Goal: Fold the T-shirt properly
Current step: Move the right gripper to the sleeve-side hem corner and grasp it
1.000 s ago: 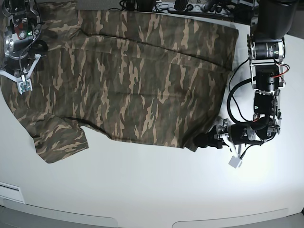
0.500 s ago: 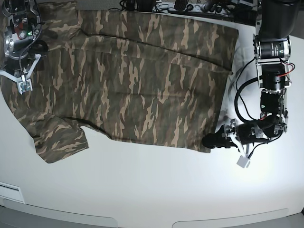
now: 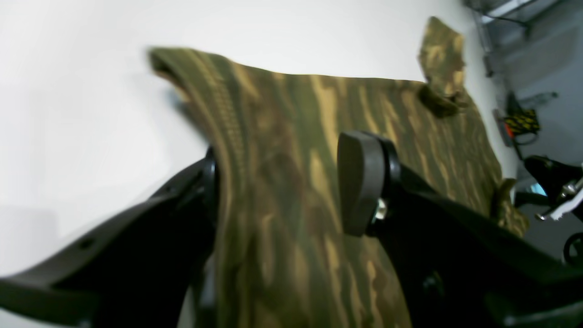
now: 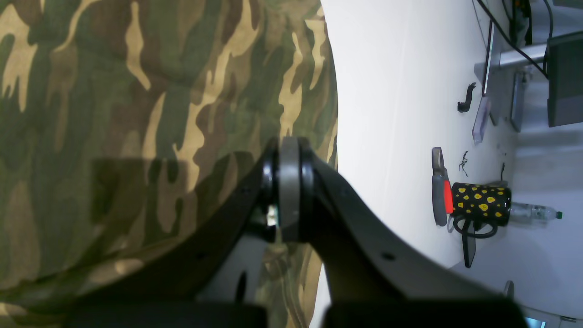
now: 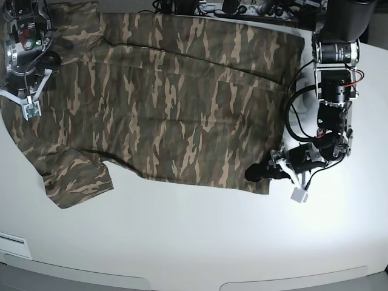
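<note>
Base view: T-shirt (image 5: pixel 163 103) lies spread flat on the white table (image 5: pixel 194 242), taking up the upper left and centre, one sleeve sticking out at lower left. Left gripper (image 5: pixel 257 172) sits low at the shirt's lower right hem corner; whether it is parted or clenched can't be read from here. Right gripper (image 5: pixel 27 100) is over the shirt's far left edge, and its state is equally unreadable from this height. Left wrist view: settles the first one — the black fingers (image 3: pixel 360 182) of the left gripper (image 3: pixel 282 182) are spread apart with the T-shirt (image 3: pixel 319 159) hem running between them, one finger on each side of the cloth, not clamped. Stitched hem edge lifts off the table (image 3: pixel 91 91) a little ahead of the fingers; picture is blurred. It also shows the cloth stretching away to the far sleeve, which the base view gives only from above. Right wrist view: right gripper (image 4: pixel 289 182) has its fingers (image 4: pixel 288 159) pressed together with no gap and no cloth visibly between the tips, hanging over the T-shirt (image 4: pixel 136 114) near its edge. Beyond that edge, off on the table (image 4: pixel 387 114), a black mug with yellow spots (image 4: pixel 480 198), a red-handled tool (image 4: pixel 441 187) and a water bottle (image 4: pixel 533 212), none of which appear in the base view.
</note>
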You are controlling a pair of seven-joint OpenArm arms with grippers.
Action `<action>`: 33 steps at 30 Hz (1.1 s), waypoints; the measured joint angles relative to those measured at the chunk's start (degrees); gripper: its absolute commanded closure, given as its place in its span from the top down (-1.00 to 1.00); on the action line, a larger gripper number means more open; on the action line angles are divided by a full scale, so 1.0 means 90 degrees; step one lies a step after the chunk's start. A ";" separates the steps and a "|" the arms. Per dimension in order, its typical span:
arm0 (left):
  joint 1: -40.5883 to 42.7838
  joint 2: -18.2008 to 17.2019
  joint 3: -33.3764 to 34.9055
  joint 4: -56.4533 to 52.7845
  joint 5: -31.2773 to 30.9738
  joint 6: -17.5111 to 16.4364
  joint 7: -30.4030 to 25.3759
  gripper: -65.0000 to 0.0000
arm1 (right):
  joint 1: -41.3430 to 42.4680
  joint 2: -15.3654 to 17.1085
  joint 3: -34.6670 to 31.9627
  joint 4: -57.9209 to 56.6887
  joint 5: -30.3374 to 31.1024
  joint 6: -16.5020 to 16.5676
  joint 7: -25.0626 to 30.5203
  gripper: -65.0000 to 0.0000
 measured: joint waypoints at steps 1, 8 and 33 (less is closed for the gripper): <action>-0.0012 0.0029 -0.0002 0.0000 0.0027 0.0002 0.0010 0.07 | -0.0002 0.0000 0.0000 0.0000 0.0000 0.0000 0.0002 -1.00; -0.0187 0.0097 0.0000 -0.0002 0.0423 0.0000 -0.0066 0.07 | 0.0002 0.0000 0.0000 0.0000 0.0000 0.0000 0.0002 -1.00; -0.0323 0.0240 0.0000 -0.0019 0.1151 0.0869 -0.0362 -1.00 | 0.1336 -0.0002 0.0005 -0.0002 0.0097 -0.0289 0.0289 0.11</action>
